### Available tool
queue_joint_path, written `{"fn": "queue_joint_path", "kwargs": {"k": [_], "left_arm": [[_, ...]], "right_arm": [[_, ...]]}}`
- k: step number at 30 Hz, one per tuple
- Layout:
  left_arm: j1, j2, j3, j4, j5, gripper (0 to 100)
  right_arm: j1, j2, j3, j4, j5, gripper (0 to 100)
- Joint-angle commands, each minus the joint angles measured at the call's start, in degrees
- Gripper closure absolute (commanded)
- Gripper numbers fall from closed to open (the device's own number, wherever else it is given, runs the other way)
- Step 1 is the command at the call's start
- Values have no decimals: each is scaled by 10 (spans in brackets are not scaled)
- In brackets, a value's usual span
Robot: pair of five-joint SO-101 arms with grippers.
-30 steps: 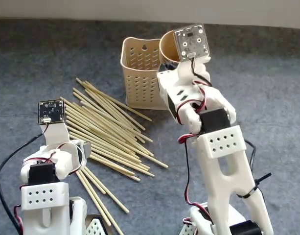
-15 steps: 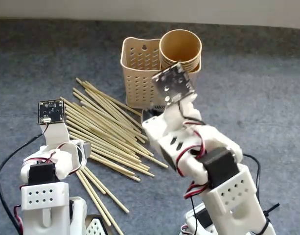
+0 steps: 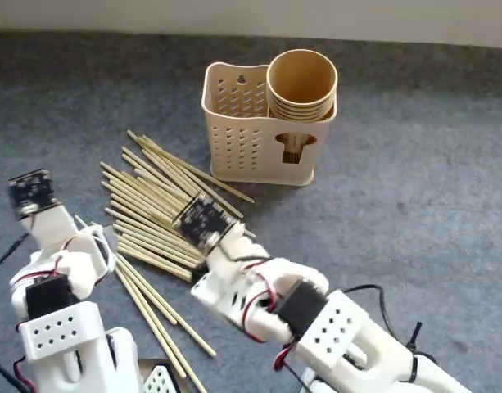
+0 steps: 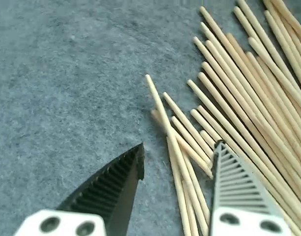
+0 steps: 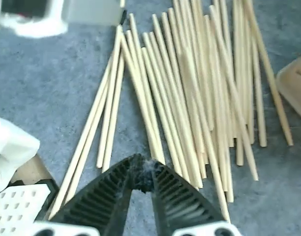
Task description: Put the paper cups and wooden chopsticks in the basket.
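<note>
A stack of paper cups (image 3: 301,82) stands upright in the right half of the cream perforated basket (image 3: 238,135). Many wooden chopsticks (image 3: 156,209) lie fanned on the grey carpet in front of the basket's left side. My right arm (image 3: 259,295) is bent low over the near end of the pile. Its gripper (image 5: 142,164) is shut and empty, just above the chopsticks (image 5: 189,93). My left gripper (image 4: 179,147) is open over the pile's left edge, with a few chopstick (image 4: 177,142) ends between its fingers, untouched.
Bare grey carpet (image 3: 422,188) spreads to the right of the basket and to the left of the pile. A basket corner (image 5: 296,83) shows in the right wrist view, and part of the left arm (image 5: 37,14) lies beyond the chopsticks.
My right gripper drew back from the basket and dropped low over the chopsticks. The left arm leaned to the left.
</note>
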Motion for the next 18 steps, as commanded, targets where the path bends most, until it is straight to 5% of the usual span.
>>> {"fn": "queue_joint_path", "kwargs": {"k": [1, 13, 18], "left_arm": [[-65, -7, -6, -31, 49, 772], [-80, -7, -7, -33, 49, 772], [-98, -5, -6, -52, 49, 772]], "right_arm": [[-40, -13, 18, -44, -11, 985], [-82, 170, -1, -78, -17, 970], [-88, 231, -35, -79, -105, 861]]}}
